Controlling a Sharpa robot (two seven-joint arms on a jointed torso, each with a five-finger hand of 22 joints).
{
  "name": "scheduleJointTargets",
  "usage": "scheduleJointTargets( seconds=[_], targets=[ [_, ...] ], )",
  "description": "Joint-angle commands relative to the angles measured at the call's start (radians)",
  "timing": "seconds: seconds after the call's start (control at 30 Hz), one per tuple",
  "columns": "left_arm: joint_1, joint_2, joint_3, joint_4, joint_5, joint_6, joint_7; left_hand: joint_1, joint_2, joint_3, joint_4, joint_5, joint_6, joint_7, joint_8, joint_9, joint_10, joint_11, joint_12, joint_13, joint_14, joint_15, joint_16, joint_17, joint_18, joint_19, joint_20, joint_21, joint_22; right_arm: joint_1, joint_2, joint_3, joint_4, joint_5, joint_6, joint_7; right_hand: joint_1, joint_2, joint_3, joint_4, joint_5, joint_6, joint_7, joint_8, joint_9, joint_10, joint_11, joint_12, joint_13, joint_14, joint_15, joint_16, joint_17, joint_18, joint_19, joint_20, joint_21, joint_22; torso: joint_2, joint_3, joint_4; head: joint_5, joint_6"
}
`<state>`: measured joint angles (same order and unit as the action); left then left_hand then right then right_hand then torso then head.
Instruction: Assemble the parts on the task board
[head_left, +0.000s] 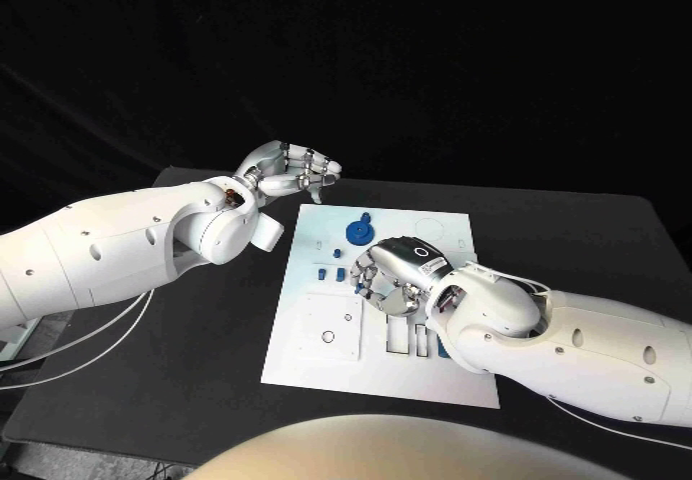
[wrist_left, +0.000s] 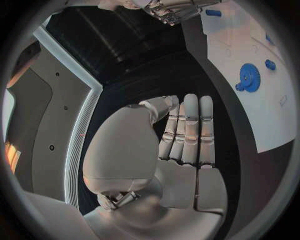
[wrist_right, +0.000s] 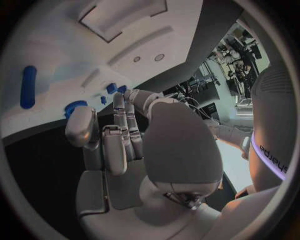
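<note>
The white task board (head_left: 325, 350) lies in the middle of the black table. My right hand (head_left: 392, 277) hovers over its centre, fingers pointing down at the board, and whether they hold anything is unclear. In the right wrist view its fingertips (wrist_right: 119, 97) stand close to small blue parts (wrist_right: 111, 88); whether they touch is unclear. A blue gear (head_left: 358, 233) lies just beyond the hand, also seen as the gear (wrist_left: 250, 76). My left hand (head_left: 296, 170) floats off the board's far left corner, and its fingers (wrist_left: 190, 127) are partly curled and empty.
A small blue part (head_left: 316, 197) lies near the board's far left corner. One blue bar sits on the near side beside my right forearm. A blue oblong peg (wrist_right: 27, 86) and a rectangular recess (wrist_right: 122, 17) show on the board.
</note>
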<state>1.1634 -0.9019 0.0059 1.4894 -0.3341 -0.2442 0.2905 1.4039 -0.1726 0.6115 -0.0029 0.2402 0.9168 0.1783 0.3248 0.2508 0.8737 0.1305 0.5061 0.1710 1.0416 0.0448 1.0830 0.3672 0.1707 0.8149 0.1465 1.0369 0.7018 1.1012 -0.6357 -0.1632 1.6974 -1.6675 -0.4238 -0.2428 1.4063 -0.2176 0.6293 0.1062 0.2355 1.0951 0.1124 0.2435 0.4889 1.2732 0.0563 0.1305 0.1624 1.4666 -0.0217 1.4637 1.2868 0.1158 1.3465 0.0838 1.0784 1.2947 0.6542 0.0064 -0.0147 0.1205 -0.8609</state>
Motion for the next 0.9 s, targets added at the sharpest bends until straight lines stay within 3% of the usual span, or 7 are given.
scheduleJointTargets(
  seconds=[0.03,0.17,0.43,0.9],
  targets=[
    [0.001,0.005,0.0,0.002,0.003,0.019,0.004,0.007,0.003,0.001,-0.008,0.003,0.0,0.01,-0.005,-0.001,-0.004,0.0,-0.007,-0.001,-0.005,0.006,-0.006,-0.002,0.014,-0.007,-0.003,-0.002,0.001,-0.015,0.014,-0.001,-0.013,-0.014,0.021,0.017,-0.008,0.007,0.006,-0.002,0.006,0.003,0.003,0.003,0.014,0.015,-0.008,-0.001,0.0,0.05,-0.005,0.002,-0.001,-0.01,-0.004,-0.006,-0.005,-0.001,0.001,0.0003,0.0001,0.01,-0.006],
    [0.001,0.007,0.0,0.001,0.002,0.019,0.003,0.006,0.004,0.0,-0.009,0.003,0.001,0.01,-0.005,-0.001,-0.005,0.001,-0.007,-0.002,-0.005,0.006,-0.007,-0.002,0.014,-0.007,-0.002,-0.002,0.001,-0.031,0.029,-0.002,-0.025,-0.013,0.015,0.019,-0.008,0.007,0.006,-0.003,0.006,0.002,0.004,0.003,0.015,0.014,-0.008,-0.002,0.0,0.05,-0.004,0.002,-0.002,-0.01,-0.004,-0.005,-0.006,-0.001,0.001,0.0012,-0.0003,0.02,-0.012],
    [0.001,0.011,0.0,0.001,-0.006,0.022,0.001,0.006,0.004,0.0,-0.009,0.002,0.001,0.01,-0.005,-0.001,-0.005,0.001,-0.007,-0.003,-0.005,0.006,-0.007,-0.002,0.014,-0.007,-0.002,-0.002,0.002,-0.048,0.046,-0.002,-0.035,-0.012,0.02,0.02,-0.009,0.007,0.006,-0.004,0.006,0.001,0.005,0.003,0.016,0.013,-0.008,-0.003,0.0,0.05,-0.004,0.002,-0.001,-0.01,-0.004,-0.005,-0.005,-0.001,0.002,0.0004,-0.0005,0.035,-0.012],
    [0.001,0.013,0.0,-0.001,-0.008,0.025,-0.002,0.006,0.003,0.0,-0.01,0.002,0.001,0.01,-0.005,-0.001,-0.006,0.001,-0.008,-0.004,-0.005,0.006,-0.008,-0.003,0.014,-0.008,-0.002,-0.001,0.002,-0.059,0.047,-0.004,-0.036,-0.01,0.04,0.012,-0.015,0.006,0.004,-0.005,0.005,-0.001,0.005,0.004,0.019,0.012,-0.006,-0.005,0.0,0.051,-0.003,0.003,0.001,-0.011,-0.003,-0.005,-0.004,0.0,0.001,0.0014,-0.0004,0.038,-0.012]
  ],
)
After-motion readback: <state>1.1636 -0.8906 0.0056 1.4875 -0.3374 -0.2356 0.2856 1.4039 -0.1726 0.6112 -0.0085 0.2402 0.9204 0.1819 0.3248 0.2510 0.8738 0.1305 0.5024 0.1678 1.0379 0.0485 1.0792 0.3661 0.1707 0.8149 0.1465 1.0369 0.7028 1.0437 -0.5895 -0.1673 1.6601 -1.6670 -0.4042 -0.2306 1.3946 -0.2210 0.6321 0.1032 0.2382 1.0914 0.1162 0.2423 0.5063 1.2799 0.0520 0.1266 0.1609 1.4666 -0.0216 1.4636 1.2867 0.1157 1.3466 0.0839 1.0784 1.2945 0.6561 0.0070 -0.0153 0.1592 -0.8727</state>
